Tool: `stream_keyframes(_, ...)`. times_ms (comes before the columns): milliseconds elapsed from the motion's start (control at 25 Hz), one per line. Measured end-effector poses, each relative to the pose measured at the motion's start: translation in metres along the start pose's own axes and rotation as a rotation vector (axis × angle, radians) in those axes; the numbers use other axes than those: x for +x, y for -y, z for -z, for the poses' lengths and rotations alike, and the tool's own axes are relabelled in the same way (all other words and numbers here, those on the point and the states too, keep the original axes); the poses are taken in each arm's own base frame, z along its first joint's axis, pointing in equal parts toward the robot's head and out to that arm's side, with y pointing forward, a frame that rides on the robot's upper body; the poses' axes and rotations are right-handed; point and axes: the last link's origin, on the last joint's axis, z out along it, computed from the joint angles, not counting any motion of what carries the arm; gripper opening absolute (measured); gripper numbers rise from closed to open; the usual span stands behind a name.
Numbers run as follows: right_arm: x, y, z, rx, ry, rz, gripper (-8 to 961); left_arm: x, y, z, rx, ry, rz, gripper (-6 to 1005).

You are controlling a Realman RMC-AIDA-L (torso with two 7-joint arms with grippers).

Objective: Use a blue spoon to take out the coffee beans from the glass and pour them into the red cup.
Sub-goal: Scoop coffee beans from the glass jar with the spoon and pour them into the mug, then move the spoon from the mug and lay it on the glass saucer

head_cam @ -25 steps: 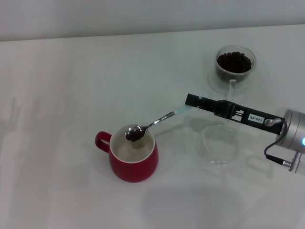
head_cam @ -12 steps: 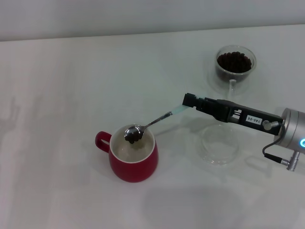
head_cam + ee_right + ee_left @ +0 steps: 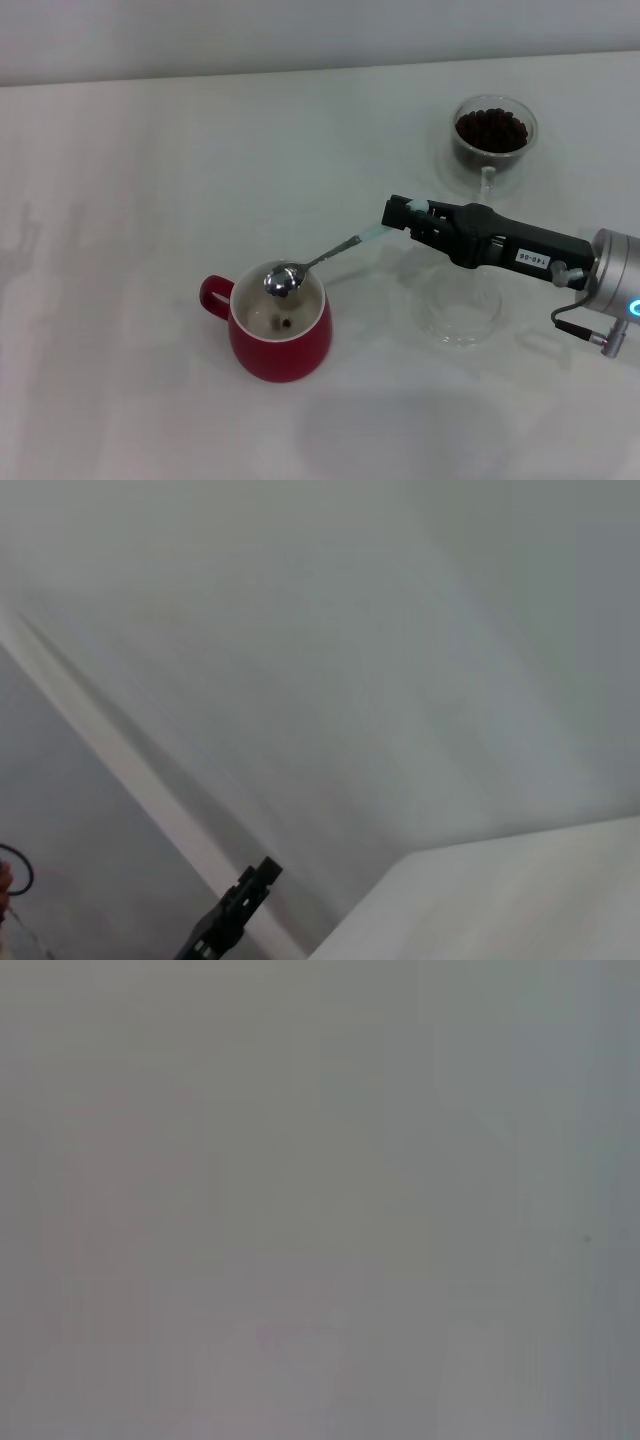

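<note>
My right pincer (image 3: 398, 213) grasps the light, stiff, slippery pale-blue-handled metal spoon (image 3: 312, 262) by its handle end, bowl tipped over the rounded dark red cup (image 3: 279, 335), near-left on the counter.

You cannot see the left gripper in any view; the left wrist view gives you only a blurred grey field with no object to pick out. The right wrist view shows pale blurred surfaces and one dark piece of hardware (image 3: 235, 910) cut off by the picture's edge, too indistinct to name. In the head view the right arm (image 3: 610, 280) runs out of the picture at the right edge. The end of the pale light-blue handle of the silver-bowled blue spoon (image 3: 320, 260) is hidden inside the black right gripper (image 3: 398, 213). The dark specks (image 3: 285, 322) in the pot-bellied dark red cup (image 3: 280, 345) are too small for you to count.
</note>
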Motion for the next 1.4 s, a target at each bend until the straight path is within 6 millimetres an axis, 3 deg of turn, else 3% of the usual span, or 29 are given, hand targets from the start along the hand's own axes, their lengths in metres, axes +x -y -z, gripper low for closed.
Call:
stream_keyframes(360,0.0,-0.006,0.002,-0.036,0.009,0.131,150,0.0,-0.001,0.0,0.0,-0.001,0.004,774)
stream_keyframes(680,-0.003,-0.004,0.007,-0.02,0.05,0.132,151,0.0,-0.003,-0.001,-0.002,-0.002,0.012,774)
stream_keyframes(960,-0.02,0.002,0.042,0.028,0.156,0.026,151,0.0,-0.004,-0.001,-0.003,-0.003,0.019,775)
stream_keyframes(1160,-0.033,0.017,0.078,0.116,0.118,-0.032,151,0.001,-0.006,-0.003,-0.008,-0.007,0.02,775)
stream_keyframes(1400,-0.035,0.025,0.098,0.175,0.038,-0.056,151,0.001,-0.006,-0.003,-0.008,-0.008,0.02,774)
